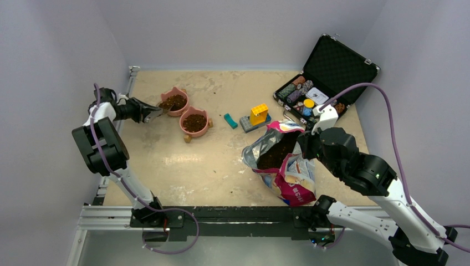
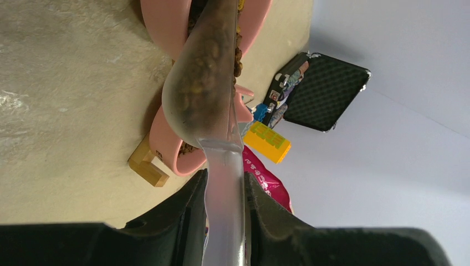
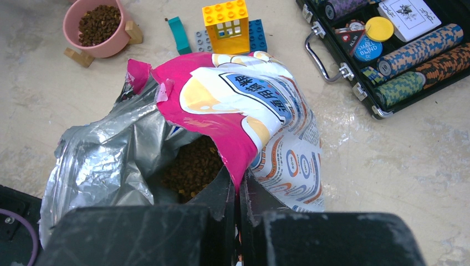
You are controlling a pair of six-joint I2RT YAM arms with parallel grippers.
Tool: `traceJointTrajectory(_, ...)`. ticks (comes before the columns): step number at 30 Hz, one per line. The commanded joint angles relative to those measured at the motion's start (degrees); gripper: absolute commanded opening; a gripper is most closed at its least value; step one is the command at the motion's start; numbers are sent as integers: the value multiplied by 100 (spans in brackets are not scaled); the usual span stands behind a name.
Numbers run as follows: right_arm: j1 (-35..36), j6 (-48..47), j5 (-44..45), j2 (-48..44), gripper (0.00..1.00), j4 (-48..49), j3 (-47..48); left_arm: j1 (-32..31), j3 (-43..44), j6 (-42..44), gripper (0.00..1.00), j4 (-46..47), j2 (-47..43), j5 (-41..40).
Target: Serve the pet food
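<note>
Counted: one glossy pink-and-blue bag [image 1: 284,166], two pink bowls, one translucent scoop [image 2: 202,94], one open black case [image 1: 339,62] with several rolls of poker chips, one yellow brick [image 1: 258,113], one teal piece [image 1: 230,120], one grey-blue plate [image 1: 247,125] under the brick. Pet food [image 3: 194,166] in four places: loose inside the bag's silver-lined mouth, in each bowl, and in the scoop. Small dark brown dry pellets, matt, heaped unevenly, paler and blurred where seen through the scoop's cloudy plastic. Far bowl [image 1: 187,104] and near bowl [image 1: 206,128] side by side, well to the left of the bag and farther from the arm bases. Scoop tilted over the far bowl's rim, likewise well left of the bag. Bricks just behind the bag, case behind it and to its right. Left gripper [image 2: 224,194] clamped narrowly on the scoop's handle, one finger on each side. Right gripper [image 3: 238,202] pinched fully together on the bag's pink upper edge, holding the mouth up and open.
</note>
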Motion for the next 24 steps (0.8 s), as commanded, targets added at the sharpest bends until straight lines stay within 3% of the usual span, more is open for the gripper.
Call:
traceJointTrajectory(1, 16, 80, -22, -83, 0, 70, 25, -214, 588, 332, 0, -841, 68, -482)
traceJointTrajectory(24, 14, 146, 12, -180, 0, -43, 66, -851, 2215, 74, 0, -2030, 989, -1865)
